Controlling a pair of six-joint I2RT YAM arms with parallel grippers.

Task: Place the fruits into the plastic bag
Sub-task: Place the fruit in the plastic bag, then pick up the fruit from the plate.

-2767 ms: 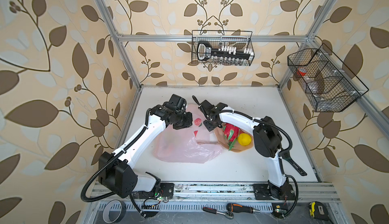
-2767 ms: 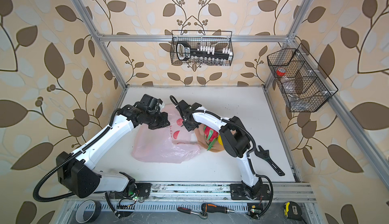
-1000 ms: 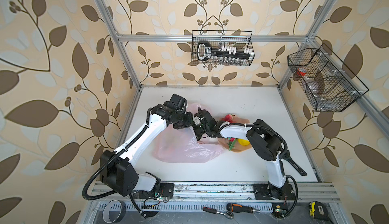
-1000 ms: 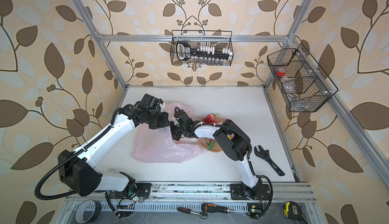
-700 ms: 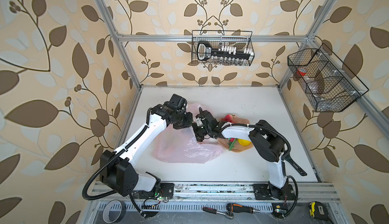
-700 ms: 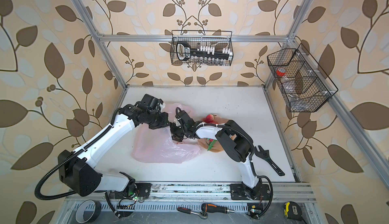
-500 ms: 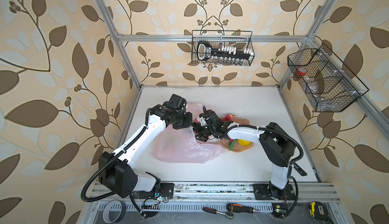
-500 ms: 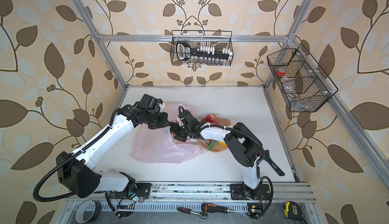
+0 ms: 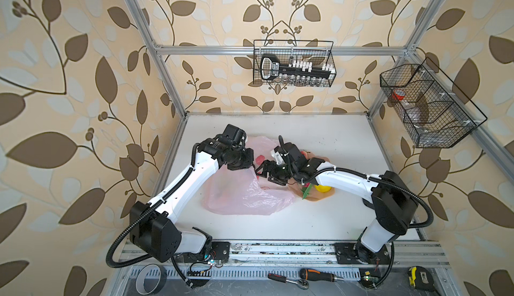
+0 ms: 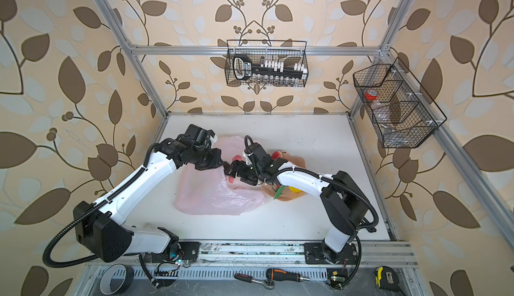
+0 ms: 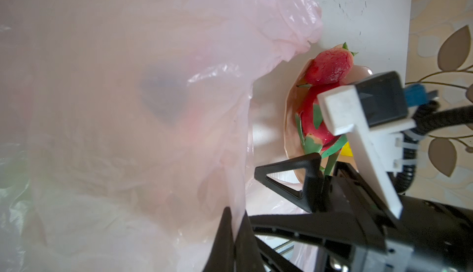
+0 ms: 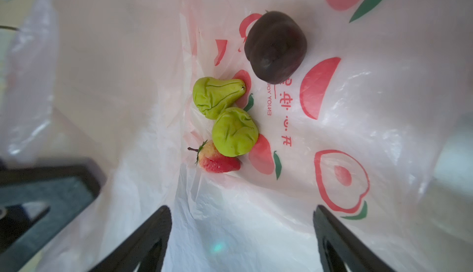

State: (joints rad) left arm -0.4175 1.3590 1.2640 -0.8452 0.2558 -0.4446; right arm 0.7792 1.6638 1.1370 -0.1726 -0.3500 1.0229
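Observation:
The pale-pink plastic bag lies at mid-table. My left gripper is shut on its upper edge and holds the mouth up. My right gripper stands open inside the mouth with nothing between its fingers. Inside the bag lie a dark brown fruit, two green pears and a strawberry. On the peach plate to the right rest a red fruit, the dragon fruit and the yellow lemon.
A black wrench lies on the table behind the right arm's base. Wire baskets hang on the back and right walls. A screwdriver, a ratchet, a tape measure and a tape roll lie along the front rail.
The right arm's elbow has swung out to the right while its gripper moved up and across to the bag's mouth, jaws much wider. The left arm still holds the bag edge.

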